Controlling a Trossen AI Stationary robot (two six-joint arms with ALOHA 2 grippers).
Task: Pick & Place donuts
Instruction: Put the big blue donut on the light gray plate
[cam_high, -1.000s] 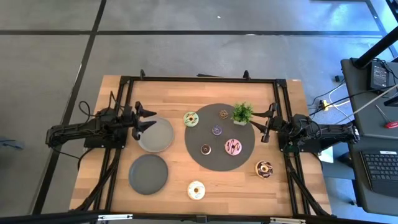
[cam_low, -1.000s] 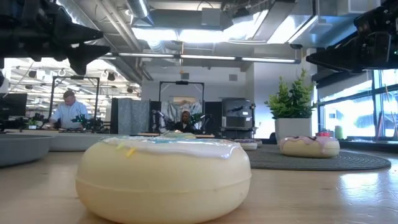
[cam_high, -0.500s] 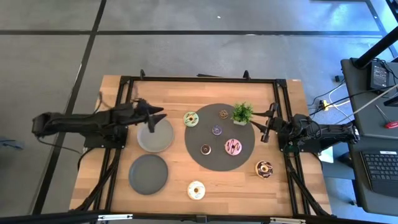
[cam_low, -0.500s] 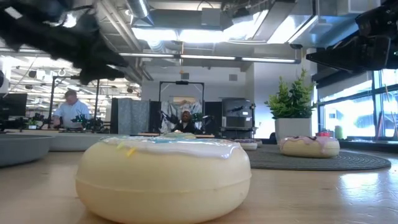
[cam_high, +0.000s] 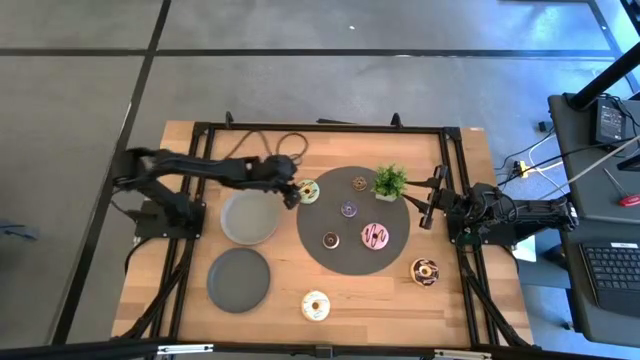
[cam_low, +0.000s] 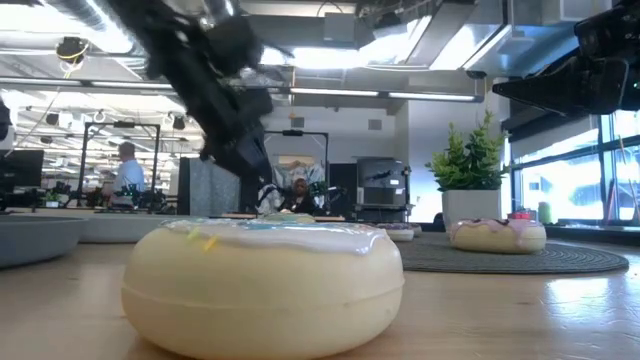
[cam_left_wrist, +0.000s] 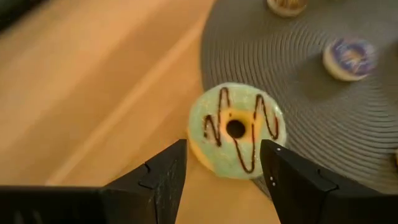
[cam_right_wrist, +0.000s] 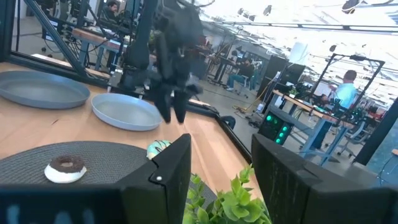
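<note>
The left gripper (cam_high: 291, 191) hangs over the pale-green donut (cam_high: 307, 191), fingers (cam_left_wrist: 165, 174) apart on either side of it in the left wrist view, not touching it. That donut lies on bare wood at the round grey mat's (cam_high: 395, 250) ten o'clock edge, touching or slightly overlapping the rim. Seven donuts show: on the mat a tiny brown one (cam_high: 359, 183) at twelve o'clock, a purple one (cam_high: 348, 210) near the centre, a small chocolate one (cam_high: 330, 239) at seven and a pink one (cam_high: 375, 236) at five; off it, a chocolate-sprinkled one (cam_high: 424, 270) near the worktop's (cam_high: 185, 300) right edge and a cream one (cam_high: 316, 305) by the front edge. Two grey plates (cam_high: 250, 217) (cam_high: 238, 279) sit at the worktop's nine and seven o'clock, with open wood around them. One potted plant (cam_high: 389, 181) stands at the mat's one o'clock. The right gripper (cam_high: 428, 204) waits at the mat's three o'clock edge, fingers (cam_right_wrist: 163, 168) apart. No writing is readable.
</note>
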